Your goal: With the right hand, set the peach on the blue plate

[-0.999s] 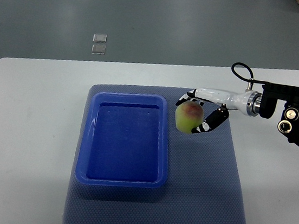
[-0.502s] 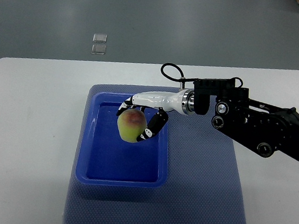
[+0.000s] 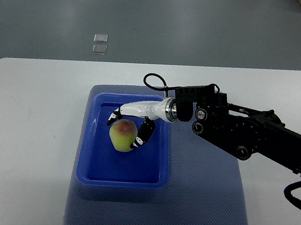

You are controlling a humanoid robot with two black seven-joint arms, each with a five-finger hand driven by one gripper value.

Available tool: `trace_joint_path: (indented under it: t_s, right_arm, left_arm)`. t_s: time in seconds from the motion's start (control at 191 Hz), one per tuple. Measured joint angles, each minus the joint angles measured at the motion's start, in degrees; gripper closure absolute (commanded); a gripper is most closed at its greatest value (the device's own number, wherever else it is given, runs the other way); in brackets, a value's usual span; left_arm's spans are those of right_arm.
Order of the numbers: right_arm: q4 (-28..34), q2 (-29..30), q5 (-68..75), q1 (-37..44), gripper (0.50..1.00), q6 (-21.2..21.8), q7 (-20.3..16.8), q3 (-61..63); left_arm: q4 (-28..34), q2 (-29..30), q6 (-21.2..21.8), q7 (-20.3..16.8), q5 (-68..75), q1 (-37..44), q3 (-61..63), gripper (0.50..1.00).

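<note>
Peach [image 3: 123, 135] sits right in the grip of my right hand [image 3: 129, 126], fingers curled around it from above and from the wrist side, so I'm holding it, not hovering. White finger links arch over the top of the fruit, and one black-tipped finger [image 3: 139, 138] presses against its flank on the side nearest my forearm. The fruit shows yellow-green skin with a reddish blush on top, just under my knuckles.

Below and all around my hand lies the blue plate [image 3: 89, 138], a deep rectangular tray with raised walls. The peach is inside those walls, over the upper middle of the tray floor, closer to the far wall than to the near one. Whether it already touches the floor or hangs just above it, I cannot tell from this steep look down.

My arm [image 3: 246, 138] comes in from the right, black housing and a looped cable [image 3: 153, 80] behind the silver wrist [image 3: 168, 109], crossing the tray's right wall to reach in. Under the tray, spreading out past my forearm, is a blue-grey mat [image 3: 206, 196], and that rests on the white table [image 3: 27, 130].

Well beyond my hand, past the far table edge, two small clear squares [image 3: 99, 44] lie on the grey floor [image 3: 205, 20]
</note>
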Motion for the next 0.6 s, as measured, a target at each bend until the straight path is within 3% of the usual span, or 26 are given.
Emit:
trace_joint_path:
  t_s: [0.335,0.601]
  right_arm:
    - [0.08,-1.09,3.46,0.00,0.570,0.07,0.10,3.26]
    - [-1.20,-3.31,24.96,-0.96,0.572,0.51,-0.87,11.52]
  left_arm:
    - [0.00,0.00,0.00,0.00,0.00,0.00,0.00,0.500]
    - [0.00,0.00,0.00,0.00,0.00,0.00,0.00,0.500]
